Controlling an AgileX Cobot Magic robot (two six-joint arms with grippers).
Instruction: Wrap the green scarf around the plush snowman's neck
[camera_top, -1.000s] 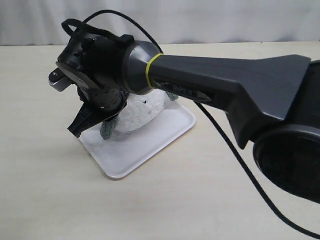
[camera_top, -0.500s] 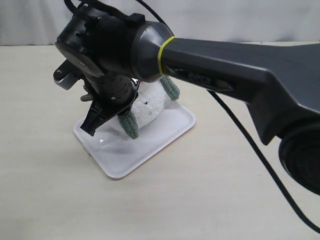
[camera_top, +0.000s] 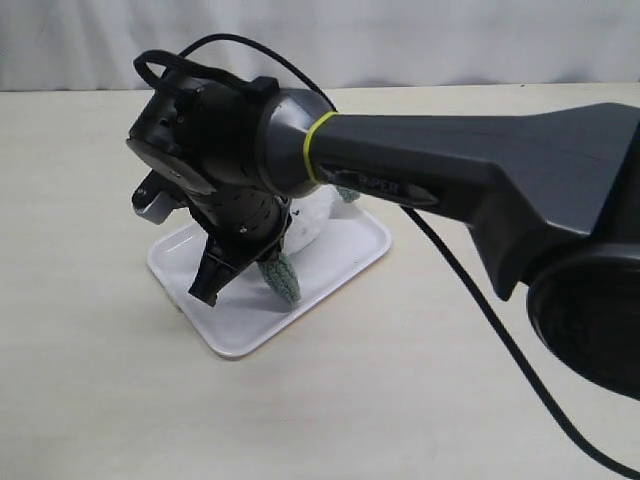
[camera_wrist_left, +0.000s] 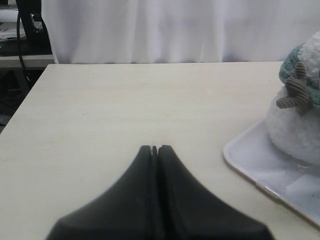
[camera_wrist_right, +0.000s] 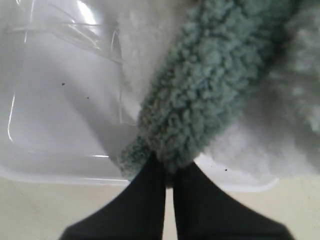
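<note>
The green scarf (camera_wrist_right: 200, 100) is already sitting around the plush snowman (camera_wrist_left: 295, 130): in the left wrist view a band of it is showing at the neck, right above a brown twig arm (camera_wrist_left: 297, 92). So the wrap itself is looking mostly done to me. What's left is the loose ends. 1 end is poking out behind the snowman toward the tray's far edge, and the other is the one you're working with now.

Your right gripper (camera_wrist_right: 169, 175) is pinching that second end. Its jaws are closed tight, and the wrist view shows the fuzzy knit bunching right at the tips. It's hanging over the middle of the white tray (camera_top: 240, 335), just in front of the snowman's body. The snowman is sitting toward the tray's far side, though the arm is hiding most of it in the exterior view, so I can't tell how snug the loop is.

Your left gripper (camera_wrist_left: 155, 149) is doing nothing here. Its jaws are pressed together with nothing between them, and it's hovering over the bare desk (camera_top: 100, 400) beside the tray's edge.

My guess is you're only needing to lay this end down across the front and let go. I'd be watching that you're not tugging the loop off the neck.
</note>
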